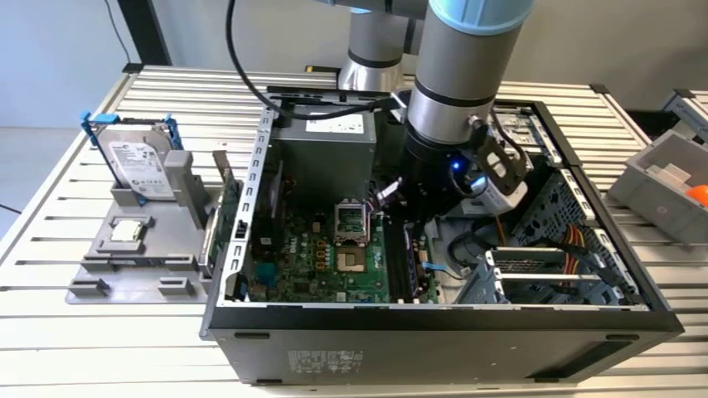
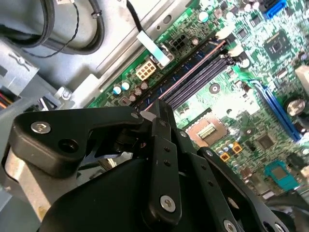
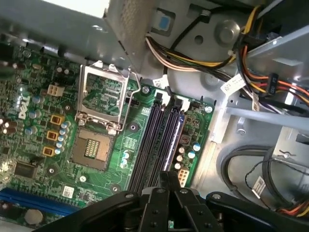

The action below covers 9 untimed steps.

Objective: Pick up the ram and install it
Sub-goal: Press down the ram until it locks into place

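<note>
My gripper (image 1: pixel 404 217) reaches down inside the open computer case (image 1: pixel 443 332), over the memory slots (image 3: pixel 152 140) of the green motherboard (image 1: pixel 321 261). The ram (image 3: pixel 175 140) is a thin dark stick standing on edge along the slot nearest the case wall. Its top edge (image 2: pixel 186 73) runs straight in between my fingertips. The gripper (image 3: pixel 170 176) is shut on the stick, and its black fingers (image 2: pixel 161 145) hide the stick's near part. I cannot tell how deep the stick sits in the slot.
A silver hard drive in a blue frame (image 1: pixel 138 166) stands on a grey fixture (image 1: pixel 138 249) at the exterior view's left. A green card (image 1: pixel 227 220) leans against the case there. Cable bundles (image 3: pixel 251 72) and drive cages crowd the case beside the slots. A processor socket (image 3: pixel 94 145) lies close by.
</note>
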Available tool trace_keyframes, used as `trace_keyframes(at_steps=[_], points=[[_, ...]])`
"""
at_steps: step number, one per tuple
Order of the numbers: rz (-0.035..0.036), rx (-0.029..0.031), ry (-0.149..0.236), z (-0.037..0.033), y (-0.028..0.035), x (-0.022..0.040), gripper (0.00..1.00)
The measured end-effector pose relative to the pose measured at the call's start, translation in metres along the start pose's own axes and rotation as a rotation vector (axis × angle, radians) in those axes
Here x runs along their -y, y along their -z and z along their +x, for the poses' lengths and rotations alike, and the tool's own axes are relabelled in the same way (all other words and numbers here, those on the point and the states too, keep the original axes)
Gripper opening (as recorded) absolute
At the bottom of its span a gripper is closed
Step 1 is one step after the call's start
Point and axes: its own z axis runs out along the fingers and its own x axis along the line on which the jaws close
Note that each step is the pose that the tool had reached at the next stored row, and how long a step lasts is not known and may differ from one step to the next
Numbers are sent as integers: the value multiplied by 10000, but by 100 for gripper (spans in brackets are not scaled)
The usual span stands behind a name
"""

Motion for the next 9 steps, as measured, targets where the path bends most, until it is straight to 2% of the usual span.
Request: trace_keyframes(at_steps=[6,9], points=[[-74,54,747,0,0,-1,0],[-90,72,1097,0,0,-2,0]])
